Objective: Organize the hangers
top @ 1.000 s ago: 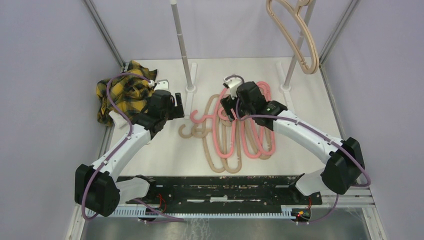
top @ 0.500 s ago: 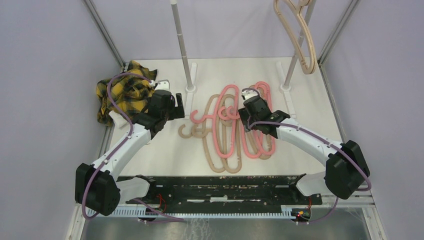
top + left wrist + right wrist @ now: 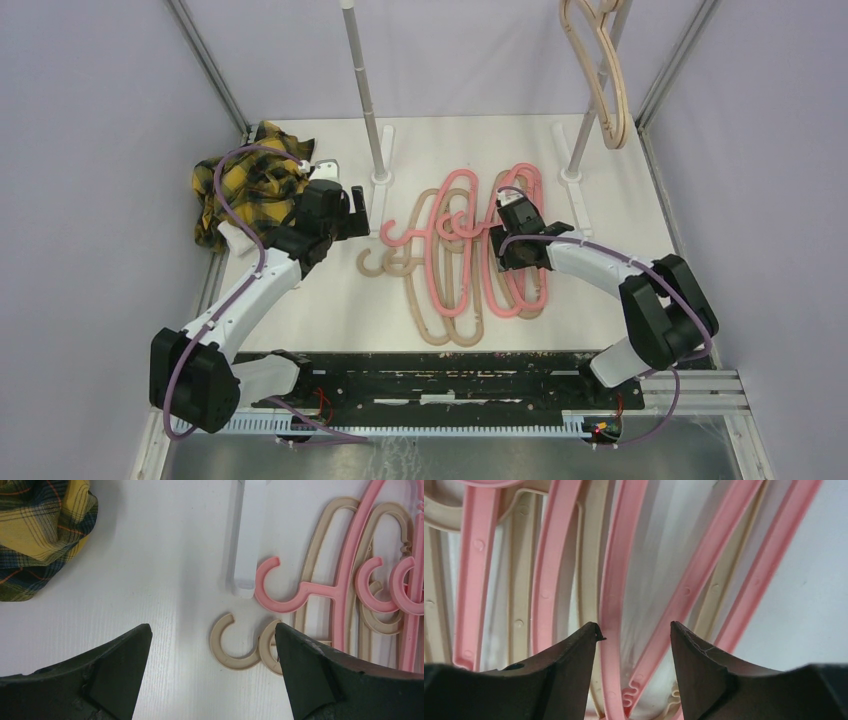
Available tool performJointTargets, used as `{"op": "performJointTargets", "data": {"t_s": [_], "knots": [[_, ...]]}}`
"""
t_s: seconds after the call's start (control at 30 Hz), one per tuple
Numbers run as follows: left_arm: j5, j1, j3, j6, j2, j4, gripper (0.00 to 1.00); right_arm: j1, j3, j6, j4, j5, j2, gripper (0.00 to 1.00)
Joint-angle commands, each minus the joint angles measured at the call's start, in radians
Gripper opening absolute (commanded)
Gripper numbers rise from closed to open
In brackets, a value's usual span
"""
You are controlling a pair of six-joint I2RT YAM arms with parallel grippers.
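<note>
**Top view.**
- Hangers (image 3: 460, 255): pink and beige, heaped flat on the table (image 3: 330, 300) just right of the pole (image 3: 363, 90), hooks turned toward it. They are judged to be unsorted stock awaiting hanging.
- One beige hanger (image 3: 616, 125) is hung high, well right of the pole. Its rail is cut off by the frame edge.
- Plaid cloth (image 3: 245, 185): bunched well left of the pole, apart from the heap.
- Left claw (image 3: 352, 210): held just left of the pole's foot, apparently kept clear of the heap.
- Right claw (image 3: 510, 238): set low over the side of the heap away from the pole. Its fingers are hidden under the wrist.

**Left wrist view.**
- Left claw (image 3: 212, 626): fingers are spread wide, with beige hanger hooks in view between them.
- Two beige hooks (image 3: 216, 642) and a pink hook (image 3: 261, 587) are seen beside the pole's foot (image 3: 247, 535). The hanger bodies are cut off at the right edge.

**Right wrist view.**
- Right claw (image 3: 634, 625): fingers are parted astride a bar of a pink hanger (image 3: 613, 580), placed as if to pick it out. Contact cannot be made out.
- The stacked hangers cannot be counted, since the layers overlap.
</note>
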Motion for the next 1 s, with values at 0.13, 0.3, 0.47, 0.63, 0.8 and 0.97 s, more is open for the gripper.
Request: {"op": "performJointTargets", "data": {"t_s": [0.13,0.3,0.47,0.63,0.8,0.97], "knots": [[-0.007,0.005,0.033,0.024,-0.029,0.009,1.00,0.002,0.022,0.007,0.042,-0.055,0.038,0.63],[-0.010,0.006,0.031,0.026,-0.030,0.009,1.00,0.002,0.011,0.025,0.055,-0.074,0.073,0.46],[-0.013,0.005,0.031,0.028,-0.033,0.009,1.00,0.002,0.005,0.036,0.034,-0.062,0.023,0.17],[-0.018,0.005,0.038,0.026,-0.036,0.001,1.00,0.002,0.040,0.039,-0.062,-0.077,-0.091,0.09],[-0.020,0.005,0.039,0.022,-0.038,-0.002,1.00,0.046,0.141,0.072,-0.179,-0.130,-0.266,0.08],[-0.004,0.005,0.045,0.015,-0.034,0.002,1.00,0.057,0.334,0.127,-0.196,-0.299,-0.274,0.08]]}}
